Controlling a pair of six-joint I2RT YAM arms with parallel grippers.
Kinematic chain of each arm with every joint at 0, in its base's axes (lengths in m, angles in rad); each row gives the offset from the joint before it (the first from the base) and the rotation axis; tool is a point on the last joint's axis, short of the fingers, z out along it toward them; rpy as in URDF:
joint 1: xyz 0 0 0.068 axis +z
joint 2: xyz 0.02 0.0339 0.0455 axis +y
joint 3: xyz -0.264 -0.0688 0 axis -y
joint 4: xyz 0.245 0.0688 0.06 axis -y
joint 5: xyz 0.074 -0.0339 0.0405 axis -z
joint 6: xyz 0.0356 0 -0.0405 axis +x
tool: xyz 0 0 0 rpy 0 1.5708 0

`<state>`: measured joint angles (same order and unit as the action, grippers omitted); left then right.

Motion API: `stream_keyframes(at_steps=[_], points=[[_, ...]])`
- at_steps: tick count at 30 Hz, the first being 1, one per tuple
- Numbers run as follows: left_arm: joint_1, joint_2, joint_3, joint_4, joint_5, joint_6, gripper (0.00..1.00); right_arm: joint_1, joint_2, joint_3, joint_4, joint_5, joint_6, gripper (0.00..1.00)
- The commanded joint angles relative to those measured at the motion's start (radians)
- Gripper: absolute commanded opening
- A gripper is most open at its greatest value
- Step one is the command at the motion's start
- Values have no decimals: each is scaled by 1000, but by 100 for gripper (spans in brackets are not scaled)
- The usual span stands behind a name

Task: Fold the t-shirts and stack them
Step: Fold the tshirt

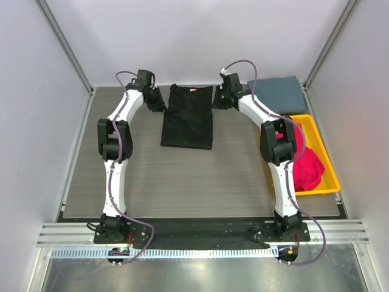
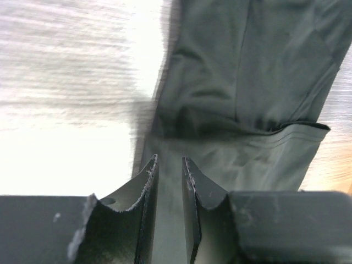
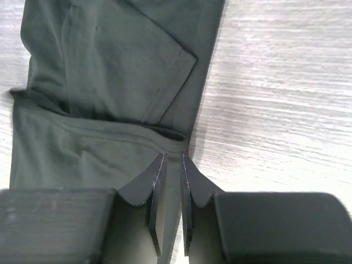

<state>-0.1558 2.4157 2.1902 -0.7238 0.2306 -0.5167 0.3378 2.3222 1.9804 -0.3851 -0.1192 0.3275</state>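
Note:
A black t-shirt (image 1: 187, 118) lies folded into a compact rectangle at the far middle of the table, its neck label (image 1: 193, 89) at the far end. My left gripper (image 1: 159, 100) sits at the shirt's left edge, near its middle. In the left wrist view its jaws (image 2: 169, 159) stand slightly apart over the black cloth (image 2: 247, 71). My right gripper (image 1: 217, 100) is at the right edge, near its middle. Its jaws (image 3: 174, 155) are also a little apart, with the shirt's edge (image 3: 99, 82) running under the gap. Neither pair of jaws pinches cloth.
A slate grey-blue t-shirt (image 1: 278, 94) lies folded at the far right corner. A yellow tray (image 1: 306, 119) on the right holds crumpled magenta-red t-shirts (image 1: 307, 164), partly hidden by the right arm. Metal frame posts stand at both far corners.

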Motion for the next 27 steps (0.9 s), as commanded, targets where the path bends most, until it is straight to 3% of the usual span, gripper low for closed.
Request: stream_keyframes(at_steps=[1, 5, 17, 23, 27], points=[[2, -113, -44, 6, -25, 21, 24, 7, -75, -12, -28, -59, -13, 20], [-17, -164, -144, 76, 7, 18, 25, 30, -101, -61, -29, -66, -18, 19], [-8, -14, -32, 55, 136, 29, 25, 43, -66, -75, -31, -54, -19, 18], [5, 37, -33, 66, 266, -25, 25, 41, 0, -40, -28, 1, -47, 17], [6, 20, -47, 49, 273, -8, 24, 40, 39, 11, -54, 4, -67, 17]])
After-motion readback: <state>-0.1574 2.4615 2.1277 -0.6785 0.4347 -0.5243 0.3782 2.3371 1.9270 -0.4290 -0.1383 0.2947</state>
